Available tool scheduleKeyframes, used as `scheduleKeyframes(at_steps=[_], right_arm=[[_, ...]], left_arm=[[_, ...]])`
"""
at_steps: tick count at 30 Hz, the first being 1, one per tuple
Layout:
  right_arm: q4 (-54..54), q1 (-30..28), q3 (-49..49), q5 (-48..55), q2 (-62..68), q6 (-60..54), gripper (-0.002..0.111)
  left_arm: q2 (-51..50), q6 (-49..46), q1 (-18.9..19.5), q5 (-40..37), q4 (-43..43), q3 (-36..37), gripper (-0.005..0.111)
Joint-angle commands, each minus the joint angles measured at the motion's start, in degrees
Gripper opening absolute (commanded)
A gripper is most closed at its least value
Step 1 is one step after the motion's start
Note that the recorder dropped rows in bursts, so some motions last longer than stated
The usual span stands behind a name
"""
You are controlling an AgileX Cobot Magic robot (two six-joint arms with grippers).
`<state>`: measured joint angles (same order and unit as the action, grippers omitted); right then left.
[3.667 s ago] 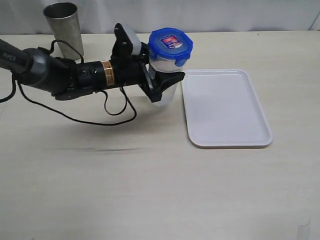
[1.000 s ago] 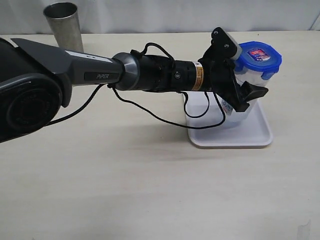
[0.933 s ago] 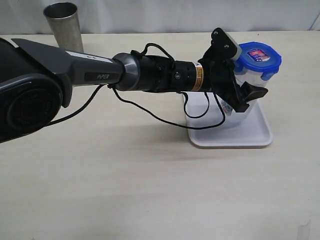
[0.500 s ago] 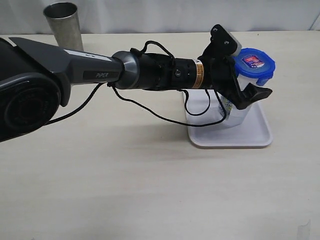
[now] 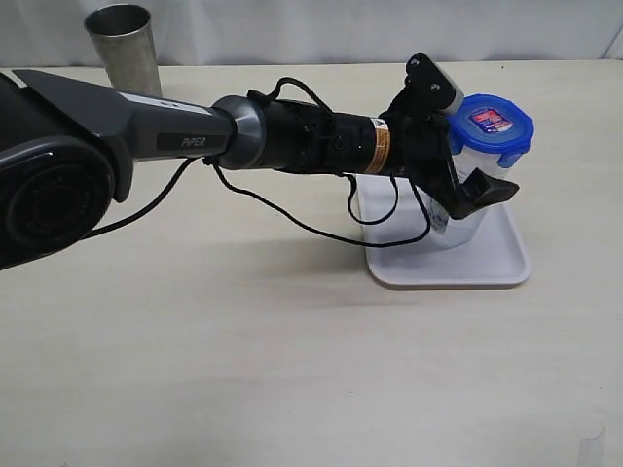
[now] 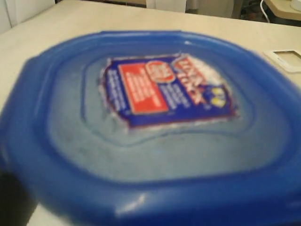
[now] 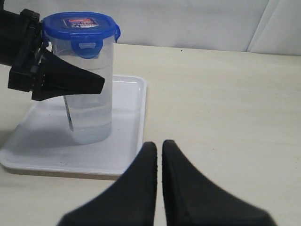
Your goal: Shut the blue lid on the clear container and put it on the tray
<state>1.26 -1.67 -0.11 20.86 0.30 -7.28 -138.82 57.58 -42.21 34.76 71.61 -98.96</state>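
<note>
1. The tall, narrow clear plastic container (image 7: 91, 110) stands upright on the flat white rectangular plastic tray (image 5: 487, 265), towards the tray's right half in the exterior view.
2. The rounded-square blue plastic lid (image 5: 490, 122) sits level on the container's mouth, and its visible side flap hangs down against the wall. Its red-and-blue sticker (image 6: 164, 89) faces up. In the left wrist view the lid fills the frame, blurred.
3. The left gripper (image 5: 484, 183) reaches in from the left and straddles the container at mid-height, below the lid. Its black fingers (image 7: 70, 80) are spread apart, with the near one crossing in front of the clear wall and the far one hidden behind it. Whether either finger touches the wall cannot be told.
4. A black cable (image 5: 292, 219) loops under the left arm's wrist.
5. The right gripper (image 7: 159, 145) is held well away from the tray, outside the exterior view. Its two fingers are pressed together with nothing between them.
6. A tapered steel cup (image 5: 124, 44) stands at the table's far left, well apart from the tray.
</note>
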Motion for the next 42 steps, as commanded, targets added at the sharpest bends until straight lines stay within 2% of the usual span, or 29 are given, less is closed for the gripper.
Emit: scheduleKeyframes(at_steps=[1,7,17,24,29,33,34,35,38,42], right_arm=[[-0.5,-0.2,0.1,-0.4,-0.3,0.1,0.004],[-0.5,-0.2,0.1,-0.4,-0.3,0.1,0.004],[-0.5,-0.2,0.1,-0.4,-0.3,0.1,0.004],[-0.5,-0.2,0.1,-0.4,-0.3,0.1,0.004],[-0.5,-0.2,0.1,-0.4,-0.3,0.1,0.004],[-0.5,-0.2,0.1,-0.4,-0.3,0.1,0.004],[-0.5,-0.2,0.1,-0.4,-0.3,0.1,0.004],[-0.5,-0.2,0.1,-0.4,-0.3,0.1,0.004],[-0.5,-0.2,0.1,-0.4,-0.3,0.1,0.004],[-0.5,-0.2,0.1,-0.4,-0.3,0.1,0.004]], left_arm=[[0.5,7.3,1.3,1.7,7.1,-0.5,0.101],[0.6,11.5,2.6,3.1,12.0,-0.5,0.101],[1.6,21.0,3.2,3.6,28.0,-0.5,0.101],[3.7,26.6,5.3,4.3,28.3,-0.3,0.101],[4.0,28.4,7.9,8.7,28.3,0.0,0.101],[4.8,28.4,9.9,6.8,28.3,2.8,0.101],[5.8,28.4,10.7,3.7,28.3,4.4,0.1],[6.3,28.4,11.0,1.2,28.3,5.3,0.098],[10.3,28.2,12.3,-6.5,28.3,10.1,0.073],[19.2,28.2,14.7,-10.7,28.3,18.3,0.006]])
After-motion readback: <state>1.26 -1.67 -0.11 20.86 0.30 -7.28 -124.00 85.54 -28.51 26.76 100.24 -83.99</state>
